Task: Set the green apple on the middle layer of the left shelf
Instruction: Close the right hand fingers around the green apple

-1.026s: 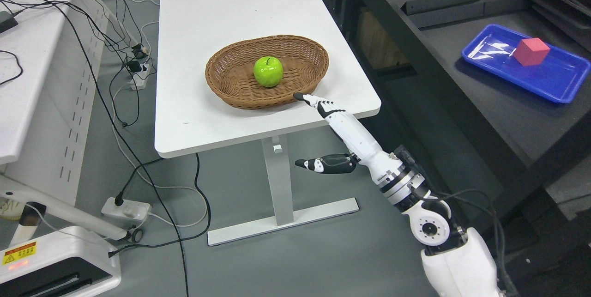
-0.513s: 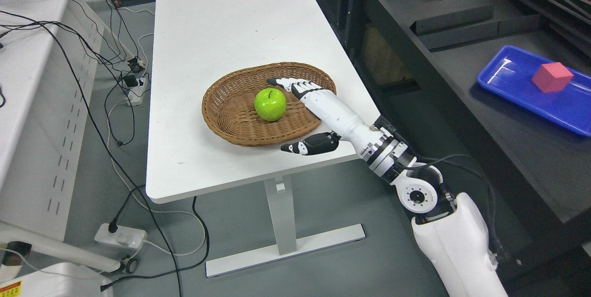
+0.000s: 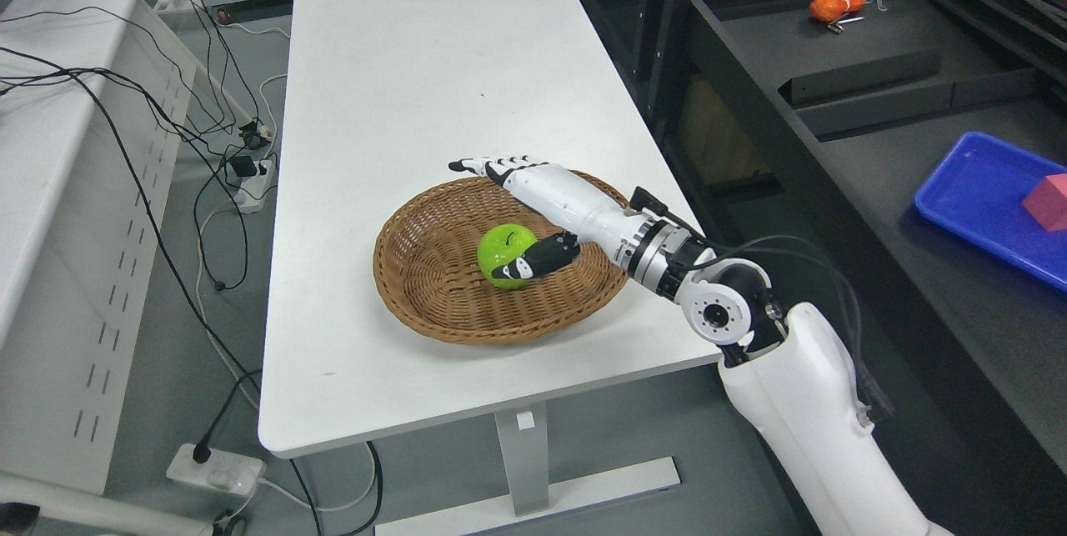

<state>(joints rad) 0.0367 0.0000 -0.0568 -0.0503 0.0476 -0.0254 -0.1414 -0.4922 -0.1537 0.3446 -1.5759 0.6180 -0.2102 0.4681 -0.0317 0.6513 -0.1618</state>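
- Green glossy apple (image 3: pixel 503 252) sits inside an oval brown wicker basket (image 3: pixel 433 286), a little toward 2 o'clock from the basket's middle; its lower right side is hidden behind a dark thumb.
- Right hand (image 3: pixel 533 211), white with black fingertips, reaches in over the basket's rim from 3 o'clock. Its four fingers (image 3: pixel 492 166) stretch straight past the apple toward 10 o'clock, above the far rim, while the thumb lies across the apple's near side. The hand is spread, not closed around the fruit; whether the thumb touches it is hard to make out.
- Basket rests on a long white table (image 3: pixel 400 61), close to the table's edge at 3 o'clock, with bare tabletop beyond it toward 12 o'clock.
- Dark shelving (image 3: pixel 834 186) stands at 3 o'clock, holding a blue plastic tray (image 3: pixel 975 202) that is cut off by the picture's edge.
- Red block (image 3: pixel 1049 201) in the tray is partly out of view.
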